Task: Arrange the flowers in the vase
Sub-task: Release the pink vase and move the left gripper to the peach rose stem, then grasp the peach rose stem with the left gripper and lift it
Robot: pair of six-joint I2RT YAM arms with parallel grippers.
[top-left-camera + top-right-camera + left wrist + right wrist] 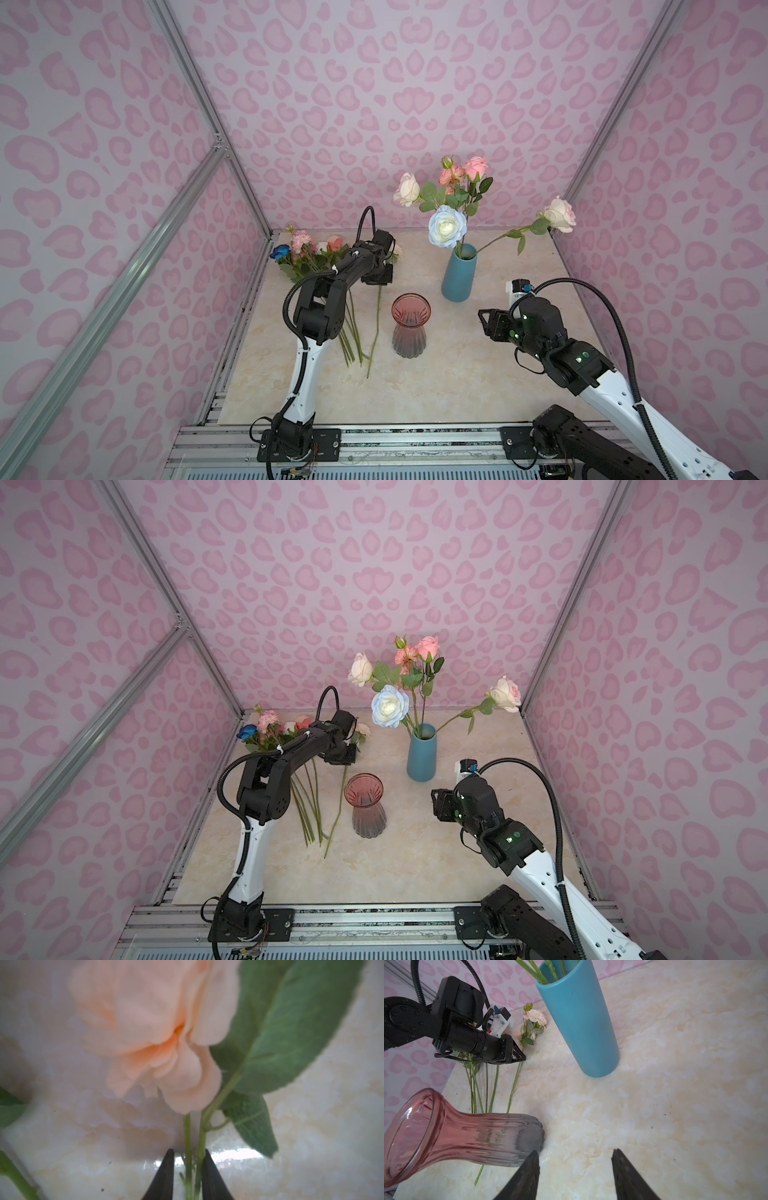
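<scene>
**Peach rose boxed in, pick not yet made**

The peach rose (pixel 158 1032) lies flat on the table (pixel 311 1126), at the right edge of the loose flowers (pixel 307 253) heaped at the back left. Its long axis runs back to front. The bloom points toward the back wall, and the bare stem (pixel 377 324) reaches toward the front edge, just beside the glass vase (pixel 410 324).

The left gripper (pixel 188 1152) straddles the stem right under the bloom, jaws narrow. One fingertip touches a green stalk and there's a sliver of gap on the other side, so it's not clamped, I'd say. Gripping high makes sense: lift from there and the long stem should hang below, cut end first, ready for a vase mouth.

Several flowers stand in the blue vase (pixel 459 274) at the back. The glass one is empty, and which gets this rose I can't tell. The right gripper (pixel 575 1151) hovers high over bare table to the right of the glass vase, jaws about half apart, holding nothing.
</scene>
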